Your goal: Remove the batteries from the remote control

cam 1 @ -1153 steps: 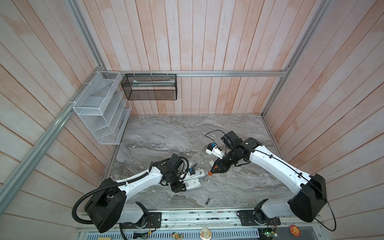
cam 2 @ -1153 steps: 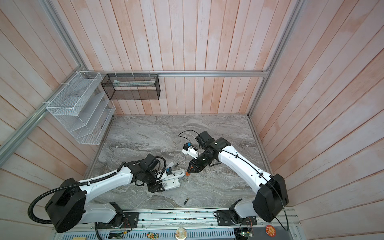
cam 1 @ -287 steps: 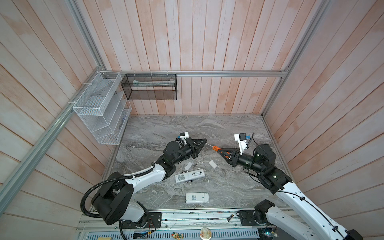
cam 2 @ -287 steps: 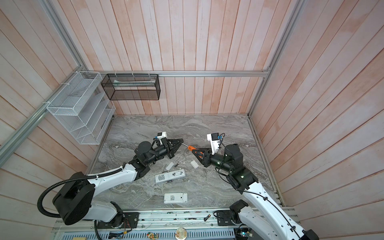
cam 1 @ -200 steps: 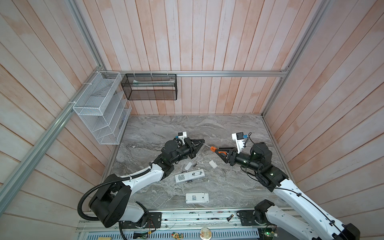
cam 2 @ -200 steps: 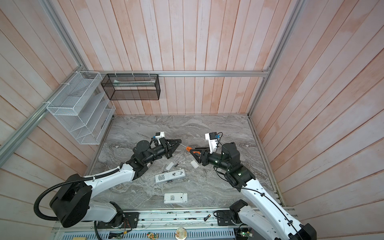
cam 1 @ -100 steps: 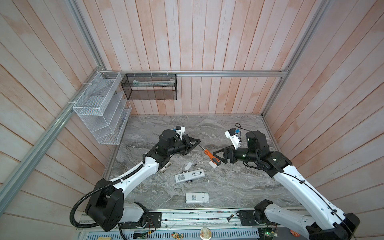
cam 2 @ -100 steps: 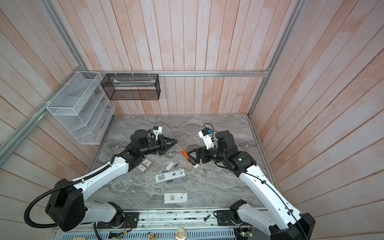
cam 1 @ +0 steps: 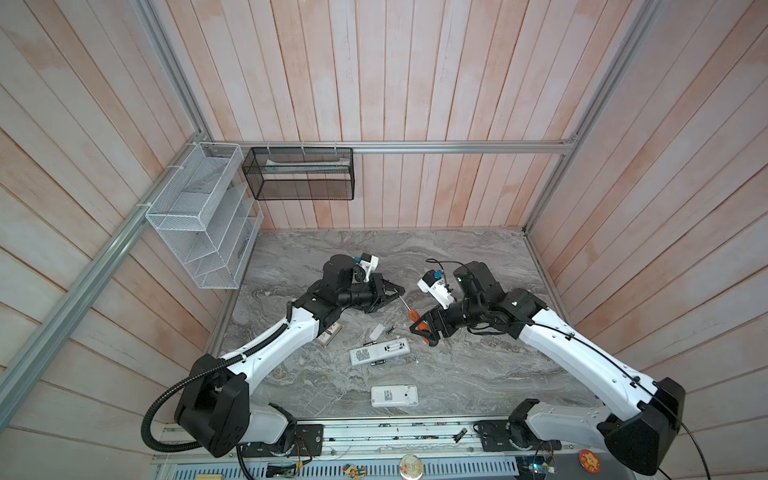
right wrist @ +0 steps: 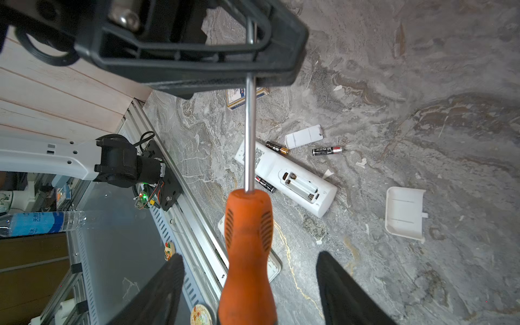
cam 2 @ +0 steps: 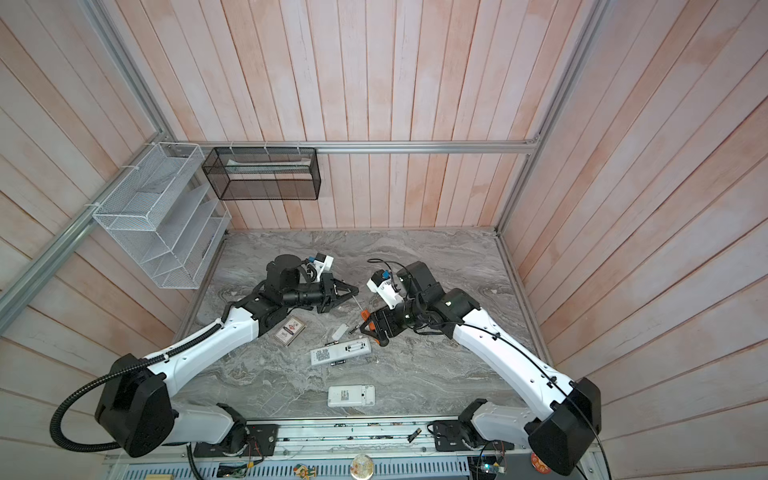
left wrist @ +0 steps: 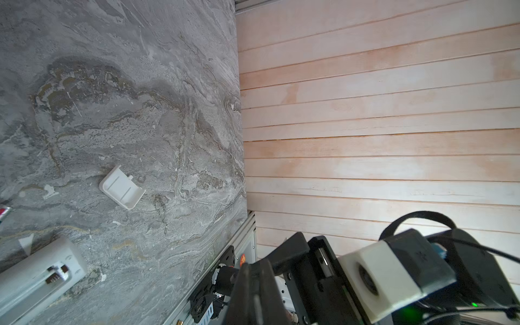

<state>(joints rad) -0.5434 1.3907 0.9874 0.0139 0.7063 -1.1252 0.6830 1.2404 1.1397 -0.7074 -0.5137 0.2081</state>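
Observation:
A white remote control (cam 1: 380, 351) (right wrist: 287, 174) lies back up near the table's middle, and its open compartment shows no cell. Three black batteries (right wrist: 277, 147) (right wrist: 326, 150) (right wrist: 264, 184) lie loose around it. My left gripper (cam 1: 395, 291) (right wrist: 250, 56) is shut on the metal shaft of an orange-handled screwdriver (cam 1: 417, 320) (right wrist: 247, 239), above the table. My right gripper (cam 1: 422, 330) (right wrist: 250, 284) is open. Its fingers (right wrist: 168, 281) stand either side of the orange handle with gaps on both sides.
A second white remote (cam 1: 394, 395) lies near the front edge. Two white covers (right wrist: 304, 136) (right wrist: 405, 212) and a small card box (cam 1: 330, 332) lie on the marble. One cell (cam 1: 458, 435) sits on the front rail. Wire baskets (cam 1: 199, 216) hang at the back left.
Both arms have shifted with the screwdriver between them, and it is now higher above the table. My left gripper still holds the shaft. The right jaws now stand apart around the handle.

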